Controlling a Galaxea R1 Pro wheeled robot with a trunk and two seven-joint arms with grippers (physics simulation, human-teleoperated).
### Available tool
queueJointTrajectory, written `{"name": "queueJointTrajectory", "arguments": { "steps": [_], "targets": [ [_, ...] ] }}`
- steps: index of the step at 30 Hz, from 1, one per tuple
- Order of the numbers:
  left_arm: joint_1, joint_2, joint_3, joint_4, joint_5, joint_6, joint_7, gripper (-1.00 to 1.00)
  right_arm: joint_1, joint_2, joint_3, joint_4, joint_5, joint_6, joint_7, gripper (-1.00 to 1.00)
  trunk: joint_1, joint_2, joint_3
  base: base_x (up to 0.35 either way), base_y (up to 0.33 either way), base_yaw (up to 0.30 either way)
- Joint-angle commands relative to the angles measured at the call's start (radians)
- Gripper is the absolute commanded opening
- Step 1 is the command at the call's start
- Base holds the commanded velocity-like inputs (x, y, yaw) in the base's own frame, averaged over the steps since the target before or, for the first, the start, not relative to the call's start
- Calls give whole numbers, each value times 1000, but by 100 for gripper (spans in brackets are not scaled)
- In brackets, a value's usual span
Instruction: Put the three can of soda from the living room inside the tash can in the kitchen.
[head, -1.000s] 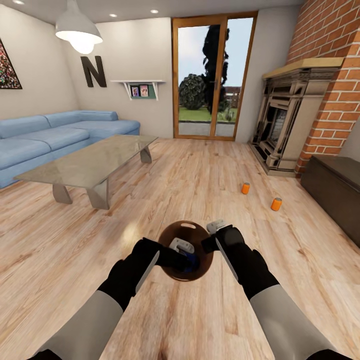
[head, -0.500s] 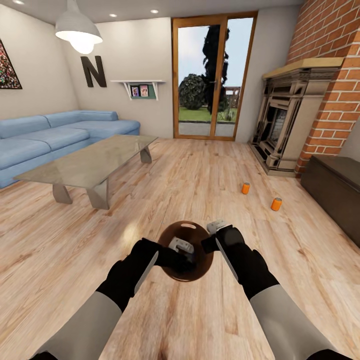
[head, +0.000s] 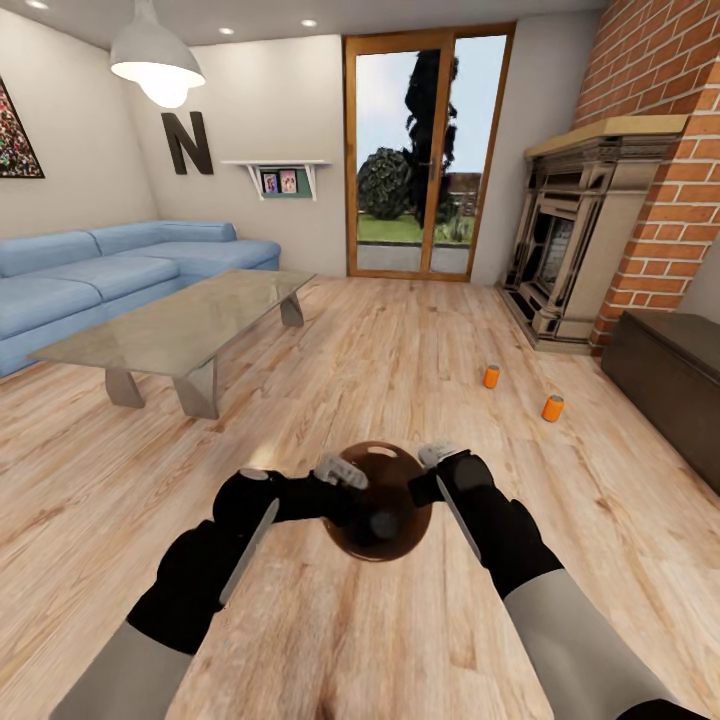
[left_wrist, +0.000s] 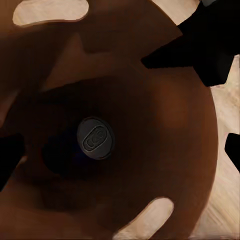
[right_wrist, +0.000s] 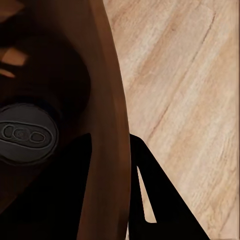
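The blue can stands inside the trash can, its body lost in shadow, only the grey top clear. The right claw grips the bin's rim, one finger inside, one outside. The left claw hangs at the opposite rim, its opening unclear. Two orange cans stand on the floor near the fireplace.

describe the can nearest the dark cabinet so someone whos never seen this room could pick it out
Start at the red-brick fireplace, then drop to the pale wood floor before it. Two orange cans stand apart there; yours is the orange can closer to the dark low cabinet.
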Motion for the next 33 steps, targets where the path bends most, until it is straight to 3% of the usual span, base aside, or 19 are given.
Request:
{"name": "queueJointTrajectory", "arguments": {
  "steps": [1,3,4,5,6,9,10,11,13,14,15,18,19,23,25,28,32,33],
  "targets": [
    [7,16,2,-14,1,1,-9,100,0,-1,-1,0,-16,1,4,-100,0,0,0,0,0,0],
    [26,81,42,-45,1,-2,-34,100,0,-16,-4,-1,-18,1,9,-100,0,0,0,0,0,0],
    [37,119,120,-55,2,-6,-45,100,1,-40,-6,-2,-23,1,13,-100,0,0,0,0,0,0],
    [49,134,187,-58,3,-11,-49,100,1,-59,-12,-2,-25,1,15,-100,0,0,0,0,0,0],
    [65,144,260,-59,3,-22,-52,100,1,-79,-27,-2,-26,1,17,-100,0,0,0,0,0,0],
    [92,152,357,-59,3,-61,-55,100,1,-108,-65,-2,-27,1,32,-100,0,0,0,0,0,0],
    [111,155,404,-59,3,-95,-55,100,2,-131,-93,-2,-27,1,53,-100,0,0,0,0,0,0],
    [120,156,421,-58,2,-111,-55,100,2,-145,-106,-3,-27,1,67,-100,0,0,0,0,0,0],
    [144,159,462,-55,-3,-163,-52,100,3,-219,-140,-7,-26,1,139,-100,0,0,0,0,0,0],
    [150,159,468,-55,-5,-174,-50,100,4,-240,-145,-8,-26,1,159,-100,0,0,0,0,0,0],
    [187,160,482,-37,-8,-229,-43,100,5,-318,-173,-10,-25,1,237,-100,0,0,0,0,0,0],
    [215,161,487,-7,-10,-288,-34,100,7,-356,-221,-14,-26,1,281,-100,0,0,0,0,0,0],
    [228,160,489,16,-10,-325,-26,100,8,-370,-260,-18,-25,1,299,-100,0,0,0,0,0,0],
    [254,160,490,71,-11,-397,-10,100,34,-387,-332,-26,-25,-22,321,-100,0,0,0,0,0,0],
    [285,159,491,114,-12,-476,9,100,107,-393,-365,-31,-24,-121,327,-100,0,0,0,0,0,0],
    [297,159,491,149,-12,-521,33,100,149,-395,-415,-33,-25,-223,328,-100,0,0,0,0,0,0],
    [303,159,491,201,-11,-549,51,100,177,-395,-458,-40,-25,-279,331,-100,0,0,0,0,0,0],
    [305,159,491,235,-12,-570,56,100,240,-393,-475,-41,-25,-316,332,-100,0,0,0,0,0,0]
  ]
}}
